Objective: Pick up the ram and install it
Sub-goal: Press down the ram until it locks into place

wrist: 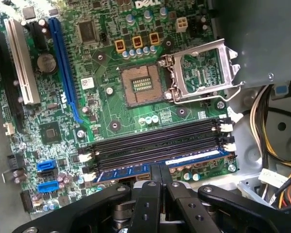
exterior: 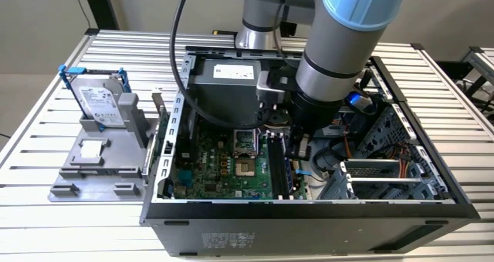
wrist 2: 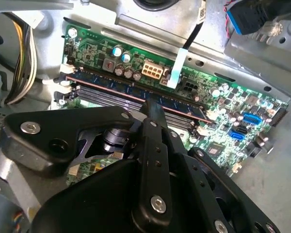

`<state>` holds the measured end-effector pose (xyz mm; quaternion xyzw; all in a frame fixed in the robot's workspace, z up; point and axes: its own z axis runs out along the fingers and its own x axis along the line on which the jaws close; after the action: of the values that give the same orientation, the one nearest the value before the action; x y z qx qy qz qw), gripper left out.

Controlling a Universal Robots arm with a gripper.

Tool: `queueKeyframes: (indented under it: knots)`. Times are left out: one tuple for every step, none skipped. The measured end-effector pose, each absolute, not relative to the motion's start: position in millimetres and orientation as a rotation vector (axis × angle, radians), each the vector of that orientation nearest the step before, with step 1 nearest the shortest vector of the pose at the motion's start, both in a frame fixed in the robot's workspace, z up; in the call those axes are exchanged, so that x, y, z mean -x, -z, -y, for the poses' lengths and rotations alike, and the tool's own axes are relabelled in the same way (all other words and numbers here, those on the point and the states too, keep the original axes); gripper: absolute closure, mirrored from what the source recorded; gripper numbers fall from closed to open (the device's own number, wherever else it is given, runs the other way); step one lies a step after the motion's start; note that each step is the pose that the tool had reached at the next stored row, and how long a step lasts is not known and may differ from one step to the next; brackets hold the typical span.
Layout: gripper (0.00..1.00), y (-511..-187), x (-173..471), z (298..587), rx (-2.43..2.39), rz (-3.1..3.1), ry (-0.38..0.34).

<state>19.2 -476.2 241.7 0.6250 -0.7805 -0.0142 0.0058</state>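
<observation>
The ram point(wrist: 194, 158) is a thin dark stick with a pale blue label. It stands on edge in the memory slot nearest the case wall and also appears in the second wrist view point(wrist 2: 111, 87). My gripper point(wrist: 160, 168) is shut, with its two black fingers pressed together and nothing between them. The tips sit on the ram's top edge near its middle, and the second wrist view shows the gripper point(wrist 2: 153, 108) in the same place. In the exterior view the gripper point(exterior: 301, 149) reaches down into the open computer case point(exterior: 309, 213) beside the memory slots.
Three bare black memory slots point(wrist: 155, 141) lie beside the ram, with the open CPU socket point(wrist: 140, 85) beyond them. Yellow and black cables point(wrist: 266, 126) hang near the slot ends. A silver hard drive point(exterior: 100, 103) in a blue bracket stands on a grey fixture at the exterior view's left.
</observation>
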Motion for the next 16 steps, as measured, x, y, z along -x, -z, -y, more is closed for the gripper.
queueKeyframes:
  knots:
    - [1.0, -241.7, -19.4, 476.2, -1.965, 2.436, 0.045]
    - [1.0, -241.7, -19.5, 476.2, -1.973, 2.43, 0.044]
    - [1.0, -241.7, -19.6, 476.2, -1.977, 2.426, 0.044]
    - [1.0, -241.7, -19.7, 476.2, -1.978, 2.425, 0.044]
    - [1.0, -241.7, -19.8, 476.2, -1.979, 2.424, 0.044]
    - [1.0, -241.6, -19.9, 476.2, -1.979, 2.424, 0.044]
    - [1.0, -241.7, -19.9, 476.2, -1.979, 2.424, 0.044]
    - [1.0, -241.7, -19.9, 476.2, -1.979, 2.424, 0.045]
    - [1.0, -241.6, -19.9, 476.2, -1.979, 2.424, 0.045]
    - [1.0, -241.6, -19.9, 476.2, -1.979, 2.424, 0.044]
    - [1.0, -241.6, -19.9, 476.2, -1.979, 2.424, 0.045]
    - [1.0, -241.5, -20.1, 476.2, -1.98, 2.424, 0.045]
    - [1.0, -241.6, -20.6, 476.2, -1.98, 2.423, 0.045]
    - [1.0, -241.5, -21.5, 476.2, -1.981, 2.422, 0.045]
    - [1.0, -241.4, -22.2, 476.2, -1.986, 2.418, 0.044]
    - [1.0, -240.9, -22.2, 476.2, -1.999, 2.407, 0.045]
